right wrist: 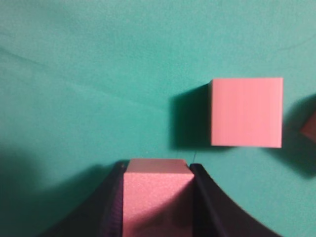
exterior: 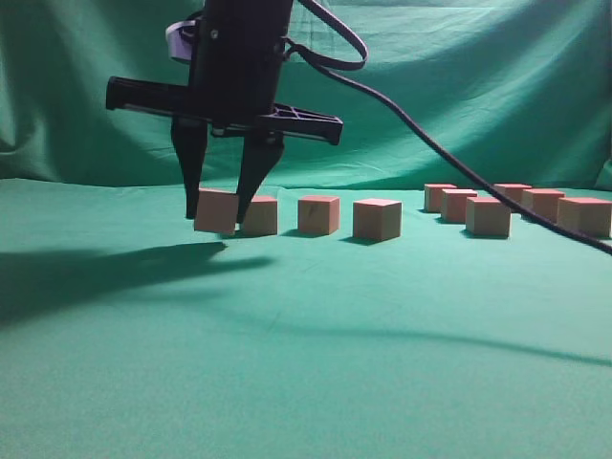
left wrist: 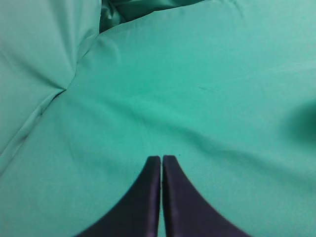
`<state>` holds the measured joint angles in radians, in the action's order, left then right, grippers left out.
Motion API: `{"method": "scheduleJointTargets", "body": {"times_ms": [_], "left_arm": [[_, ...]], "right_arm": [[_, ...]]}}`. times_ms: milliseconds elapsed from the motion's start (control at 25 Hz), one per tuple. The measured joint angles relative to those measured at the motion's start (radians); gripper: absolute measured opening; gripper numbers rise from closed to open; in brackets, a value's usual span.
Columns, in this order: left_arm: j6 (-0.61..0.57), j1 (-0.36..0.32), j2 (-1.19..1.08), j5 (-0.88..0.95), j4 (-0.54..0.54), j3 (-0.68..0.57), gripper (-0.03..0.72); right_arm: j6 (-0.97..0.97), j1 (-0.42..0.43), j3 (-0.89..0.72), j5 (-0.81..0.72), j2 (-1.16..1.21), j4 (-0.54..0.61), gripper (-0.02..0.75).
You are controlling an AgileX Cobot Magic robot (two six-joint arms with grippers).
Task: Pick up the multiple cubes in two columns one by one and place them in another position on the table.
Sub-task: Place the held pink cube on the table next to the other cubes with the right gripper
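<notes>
1. While the right gripper (exterior: 222,208) hangs left of centre in ext view, its fingers clamp a cube (exterior: 216,211), tilted, low over the table (exterior: 287,363).
2. Just beside it, a row of 3 cubes (exterior: 318,214) sits on the cloth.
3. Far right: 6 more cubes (exterior: 488,216) in 2 columns; a cable (exterior: 449,158) crosses above.
4. Left gripper (left wrist: 162,163): fingers pressed together, holding nothing, over bare cloth.

We found no text, label, brand, number or sign that could be read in any view; the cubes' (exterior: 377,219) faces were plain, and the table's (exterior: 306,363) green cloth carried no marks.
</notes>
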<state>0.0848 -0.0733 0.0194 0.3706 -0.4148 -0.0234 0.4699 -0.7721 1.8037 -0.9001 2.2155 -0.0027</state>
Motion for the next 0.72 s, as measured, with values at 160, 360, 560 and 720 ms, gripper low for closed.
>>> {"method": "scheduleJointTargets", "body": {"times_ms": [160,360,560,720], "left_arm": [[0.000,0.000,0.000,0.000,0.000,0.000,0.000],[0.000,0.000,0.000,0.000,0.000,0.000,0.000],[0.000,0.000,0.000,0.000,0.000,0.000,0.000],[0.000,0.000,0.000,0.000,0.000,0.000,0.000]], "right_arm": [[0.006,0.000,0.000,0.002,0.008,-0.004,0.257],[0.008,0.000,0.000,0.005,0.008,-0.017,0.257],[0.008,0.000,0.002,0.001,0.019,-0.017,0.257],[0.008,0.000,0.002,-0.002,0.021,-0.019,0.257]]}}
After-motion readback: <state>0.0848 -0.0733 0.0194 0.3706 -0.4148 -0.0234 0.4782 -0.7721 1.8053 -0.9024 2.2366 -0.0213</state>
